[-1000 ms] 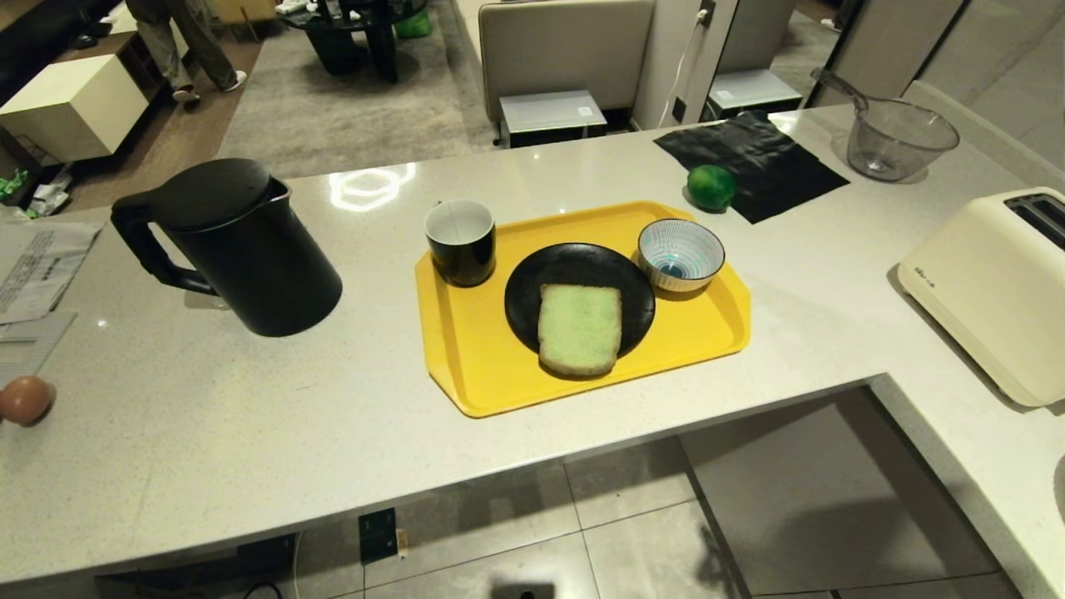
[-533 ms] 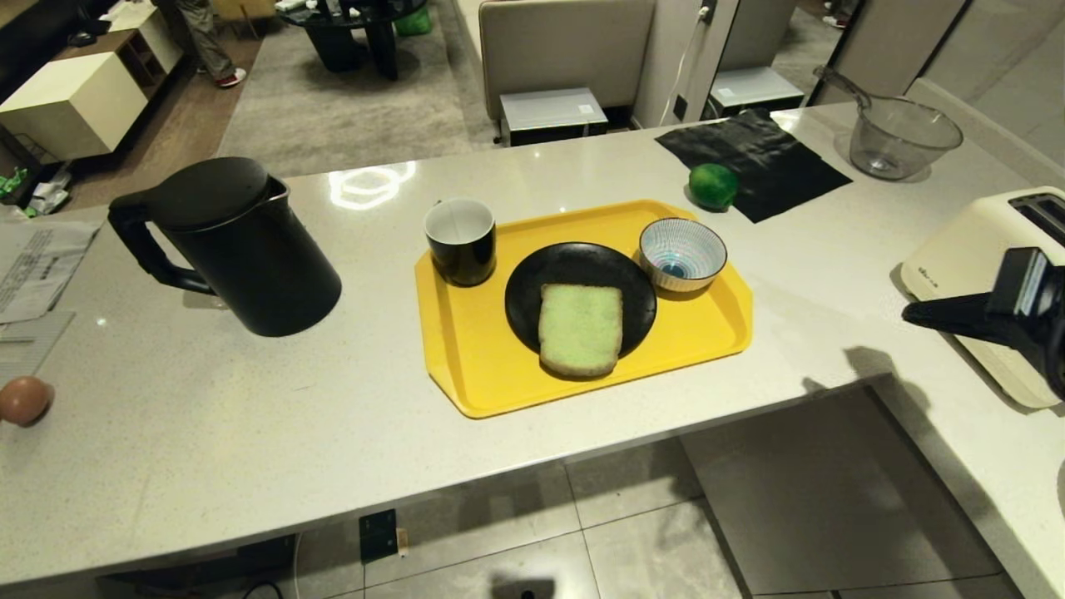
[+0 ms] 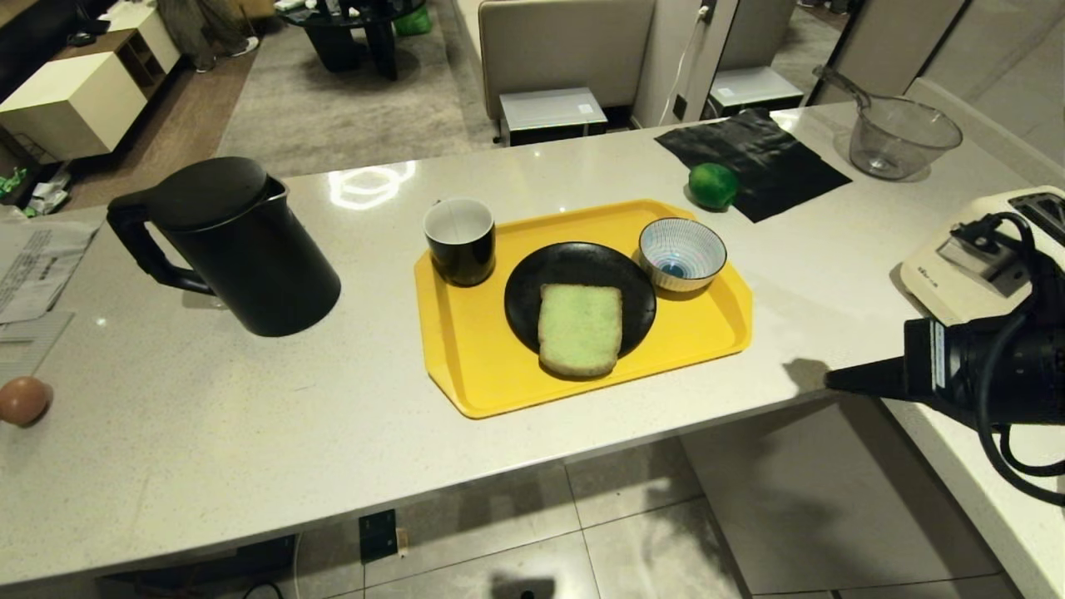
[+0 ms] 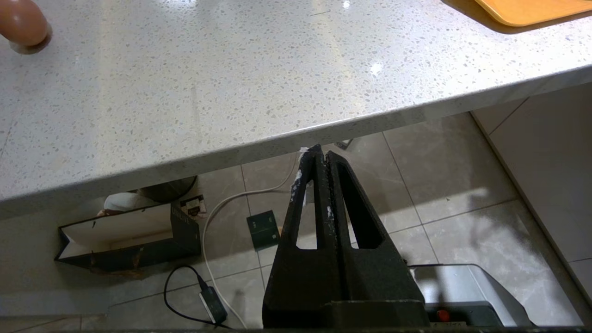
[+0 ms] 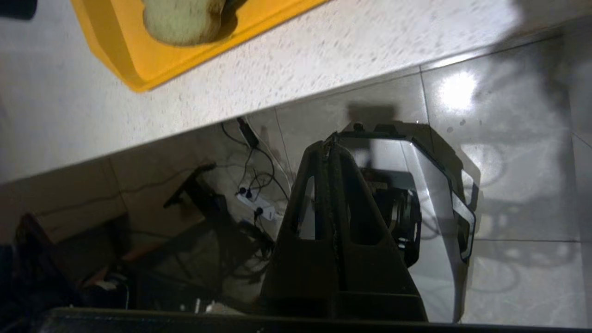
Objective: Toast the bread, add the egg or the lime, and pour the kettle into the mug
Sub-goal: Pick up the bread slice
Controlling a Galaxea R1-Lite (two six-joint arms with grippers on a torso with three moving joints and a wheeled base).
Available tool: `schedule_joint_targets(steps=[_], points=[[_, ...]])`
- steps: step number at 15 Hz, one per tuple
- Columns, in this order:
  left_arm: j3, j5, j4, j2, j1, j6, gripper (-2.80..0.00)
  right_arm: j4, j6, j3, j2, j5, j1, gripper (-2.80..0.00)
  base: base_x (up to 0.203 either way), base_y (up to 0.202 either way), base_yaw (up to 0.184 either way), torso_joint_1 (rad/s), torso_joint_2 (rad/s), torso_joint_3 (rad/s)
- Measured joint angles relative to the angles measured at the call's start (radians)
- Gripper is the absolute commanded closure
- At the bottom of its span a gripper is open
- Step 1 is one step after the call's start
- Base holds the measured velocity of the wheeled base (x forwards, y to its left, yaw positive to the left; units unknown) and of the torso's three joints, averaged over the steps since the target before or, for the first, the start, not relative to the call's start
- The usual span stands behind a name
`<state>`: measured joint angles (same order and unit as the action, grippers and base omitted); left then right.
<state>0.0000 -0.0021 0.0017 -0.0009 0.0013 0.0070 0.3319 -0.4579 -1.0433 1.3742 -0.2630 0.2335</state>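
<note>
While pressed together, right gripper [image 3: 832, 381] fingers well apart from bread [image 3: 579, 329].

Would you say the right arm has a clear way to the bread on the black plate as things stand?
Probably yes. The right tool, shut, hovers off the counter's near edge, right of the yellow tray. The bread lies uncovered on the black plate, with nothing standing between.

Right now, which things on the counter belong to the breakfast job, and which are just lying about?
Job: bread, toaster, egg, lime, kettle, mug.
Lying about: glass bowl, black cloth, papers.
</note>
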Motion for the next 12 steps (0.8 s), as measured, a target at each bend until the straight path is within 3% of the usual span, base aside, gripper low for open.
schedule_joint_targets(steps=[3,4,9,12], points=[[0.0,0.0,0.0,0.0,0.0,0.0,0.0,-0.006,-0.014,0.019,0.021,0.003,0.042,0.0,0.0,0.0,0.0,0.0,0.0,0.0],[0.0,0.001,0.0,0.0,0.001,0.0,0.0,-0.014,-0.014,0.022,0.031,0.005,0.048,-2.8,0.0,0.0,0.0,0.0,0.0,0.0],[0.0,0.001,0.0,0.0,0.0,0.0,0.0,-0.119,-0.036,0.022,0.088,0.002,0.056,-2.8,0.0,0.0,0.0,0.0,0.0,0.0],[0.0,0.0,0.001,0.0,0.0,0.001,0.0,-0.163,-0.153,-0.008,0.129,-0.05,0.056,-2.8,0.0,0.0,0.0,0.0,0.0,0.0]])
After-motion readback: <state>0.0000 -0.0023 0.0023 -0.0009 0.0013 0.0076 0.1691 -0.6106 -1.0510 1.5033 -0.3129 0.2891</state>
